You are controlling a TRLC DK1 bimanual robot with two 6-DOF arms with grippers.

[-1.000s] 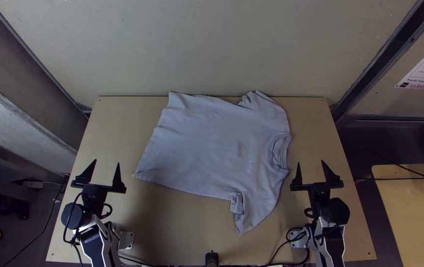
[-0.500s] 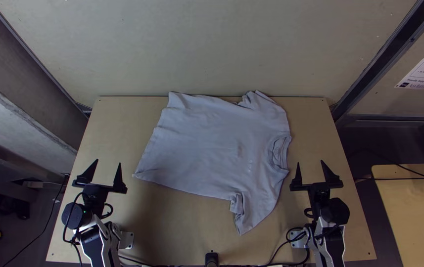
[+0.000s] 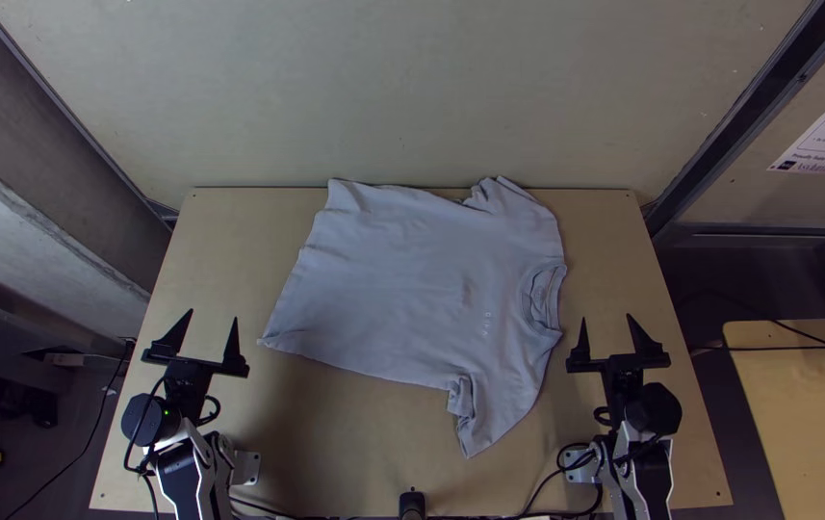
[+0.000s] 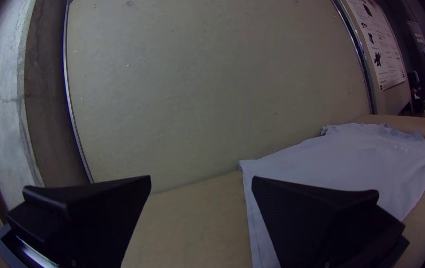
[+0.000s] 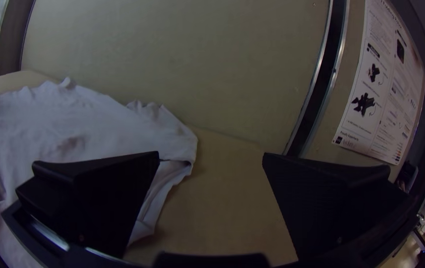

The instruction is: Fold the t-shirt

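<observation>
A light grey t-shirt (image 3: 412, 284) lies spread, somewhat wrinkled, across the middle and back of the table, its collar towards the right and its hem towards the left. The near sleeve is creased and bunched where it joins the body. My left gripper (image 3: 212, 332) stands open and empty left of the hem; my right gripper (image 3: 607, 334) is open and empty right of the collar. In the left wrist view, the shirt (image 4: 341, 159) lies beyond the open left gripper (image 4: 201, 181). In the right wrist view, the shirt (image 5: 88, 129) lies beyond the open right gripper (image 5: 211, 156).
The wooden table (image 3: 354, 462) has bare wood around the shirt. A pale wall panel (image 3: 402, 96) rises at its back edge. Black cables (image 3: 537, 496) and a small black device (image 3: 412, 505) are at the near edge. A second wooden table (image 3: 802, 385) stands off to the right.
My left gripper has shifted very slightly to the right. My right gripper has barely moved, and the t-shirt lies as before.
</observation>
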